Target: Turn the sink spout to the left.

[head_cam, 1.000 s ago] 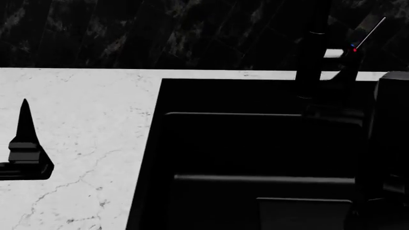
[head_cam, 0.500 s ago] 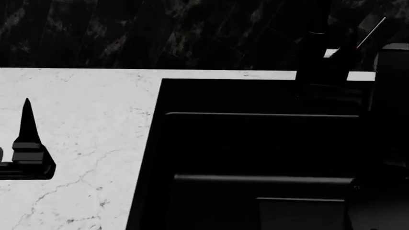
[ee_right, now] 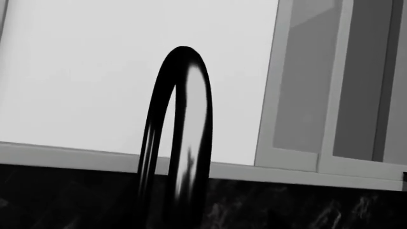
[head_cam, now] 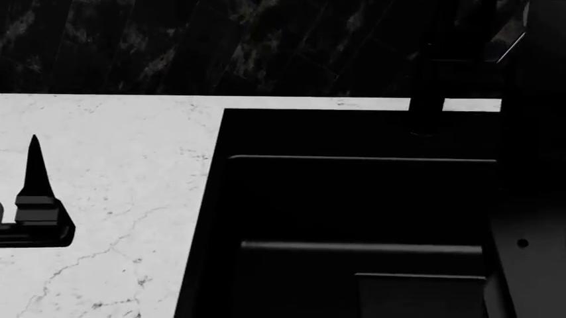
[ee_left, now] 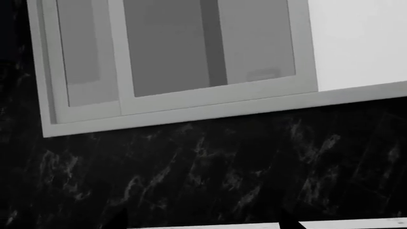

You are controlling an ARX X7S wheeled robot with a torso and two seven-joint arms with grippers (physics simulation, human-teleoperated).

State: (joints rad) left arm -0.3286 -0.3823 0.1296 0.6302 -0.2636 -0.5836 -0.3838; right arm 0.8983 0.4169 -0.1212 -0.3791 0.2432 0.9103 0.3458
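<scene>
The sink spout's upright black stem [head_cam: 429, 99] stands at the back rim of the black basin [head_cam: 354, 199]. Its neck is lost against the dark backsplash in the head view. In the right wrist view the spout's glossy black arch [ee_right: 184, 124] rises close in front of the camera. My right arm [head_cam: 535, 165] is a dark mass just right of the stem, and its fingers cannot be made out. My left gripper [head_cam: 34, 199] hovers over the white counter at far left. Its tips [ee_left: 286, 223] are wide apart and empty.
White marble counter [head_cam: 106, 165] lies left of the basin. A dark marbled backsplash [head_cam: 221, 46] runs behind it. A thin pale lever [head_cam: 513, 46] shows partly behind my right arm. A grey-framed window is above the backsplash.
My right arm has moved in towards the spout stem and now covers the lever's base and its red and blue dots. The left gripper has hardly moved.
</scene>
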